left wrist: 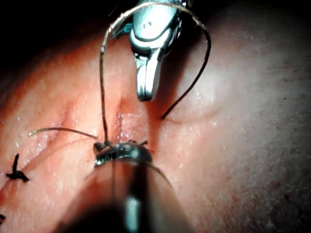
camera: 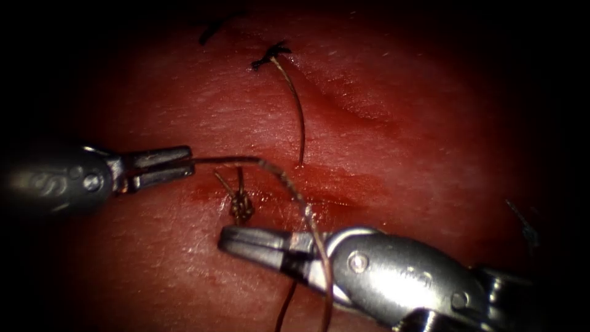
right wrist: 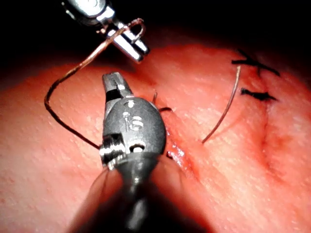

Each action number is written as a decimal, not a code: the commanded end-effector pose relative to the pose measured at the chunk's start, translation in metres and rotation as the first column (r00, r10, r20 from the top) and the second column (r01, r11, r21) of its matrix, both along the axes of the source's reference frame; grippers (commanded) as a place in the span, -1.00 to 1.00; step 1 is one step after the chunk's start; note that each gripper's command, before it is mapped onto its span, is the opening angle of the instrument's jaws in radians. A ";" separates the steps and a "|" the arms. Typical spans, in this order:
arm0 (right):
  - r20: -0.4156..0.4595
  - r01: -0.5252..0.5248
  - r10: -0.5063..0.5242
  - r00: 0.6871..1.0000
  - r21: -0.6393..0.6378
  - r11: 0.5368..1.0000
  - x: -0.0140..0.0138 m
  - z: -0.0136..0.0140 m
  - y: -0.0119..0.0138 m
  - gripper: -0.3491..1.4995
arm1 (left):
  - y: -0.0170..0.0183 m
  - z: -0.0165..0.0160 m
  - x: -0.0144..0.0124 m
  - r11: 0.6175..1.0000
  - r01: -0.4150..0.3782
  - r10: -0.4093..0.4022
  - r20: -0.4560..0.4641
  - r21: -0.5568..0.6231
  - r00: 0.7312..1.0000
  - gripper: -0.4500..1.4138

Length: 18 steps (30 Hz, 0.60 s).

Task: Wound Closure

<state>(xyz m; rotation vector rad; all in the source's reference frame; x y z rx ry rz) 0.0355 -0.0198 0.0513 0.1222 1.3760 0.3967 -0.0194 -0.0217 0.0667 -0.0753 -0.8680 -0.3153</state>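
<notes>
Right claw [camera: 246, 243] pressed together, thread [camera: 319, 258] draped over it; left claw [camera: 175, 165] pinches that thread, left of the cut [camera: 319, 193].

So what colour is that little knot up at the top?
Black; the knot shows best in the endoscope view.
</notes>
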 end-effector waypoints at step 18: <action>-0.042 -0.148 0.144 0.989 -0.126 0.981 0.0020 -0.0015 0.0021 -1.00 | -0.0040 -0.0009 -0.0039 0.996 -0.083 0.079 -0.137 -0.020 0.987 -1.00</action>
